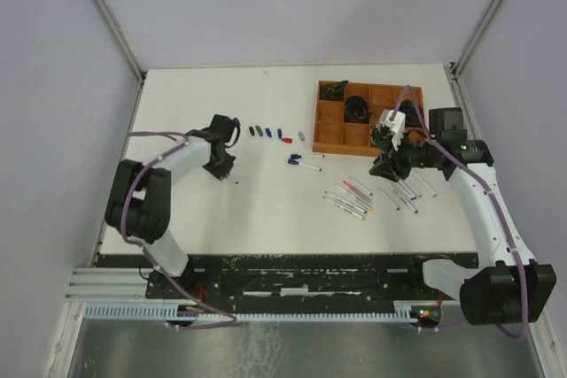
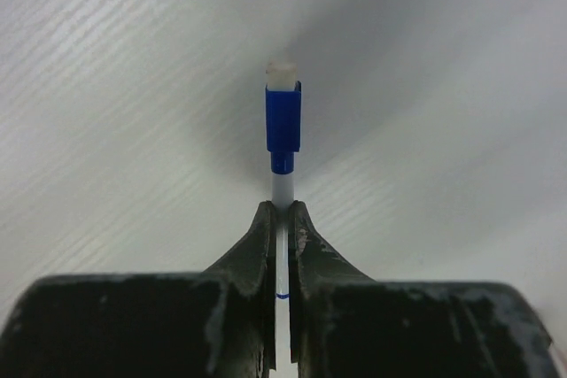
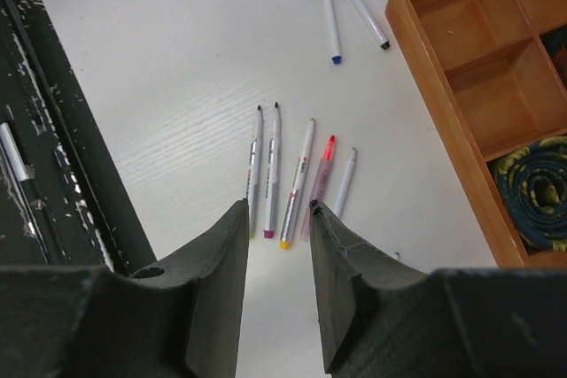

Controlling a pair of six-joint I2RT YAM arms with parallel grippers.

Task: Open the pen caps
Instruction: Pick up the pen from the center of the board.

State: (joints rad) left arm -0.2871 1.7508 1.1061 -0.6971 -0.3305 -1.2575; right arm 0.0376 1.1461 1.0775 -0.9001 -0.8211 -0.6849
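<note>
**Desk:** What's closest to your lens?

**Operator:** The left tool [image 2: 282, 219]. It is pinching the white barrel of a pen [image 2: 282, 188], which sticks straight out ahead over the left part of the counter [image 1: 266, 219]. As far as I can judge, the blue cap [image 2: 283, 121] is on it.

**Desk:** And the other arm?

**Operator:** My right tool [image 3: 276, 219] hangs spread, holding nothing. It is above a fan of bare pens [image 3: 297, 183] lying toward the right edge of the counter. Their tips show, so I take those as done.

**Desk:** How many caps are off?

**Operator:** A row of loose caps [image 1: 275, 134] sits toward the far edge, around its middle: green, blue, red and one pale. I count about six, though they're tiny from above.

**Desk:** What's left?

**Operator:** Two capped pens [image 3: 330, 15], one blue and one black, lie side by side between that row and the fan. They are near the tray [image 3: 434, 59] in the far right corner. With the one I'm holding, that makes at least three to go. More pens lie nearer the right edge, and from above I can't tell whether those carry caps. I'd call it somewhat past halfway.
</note>
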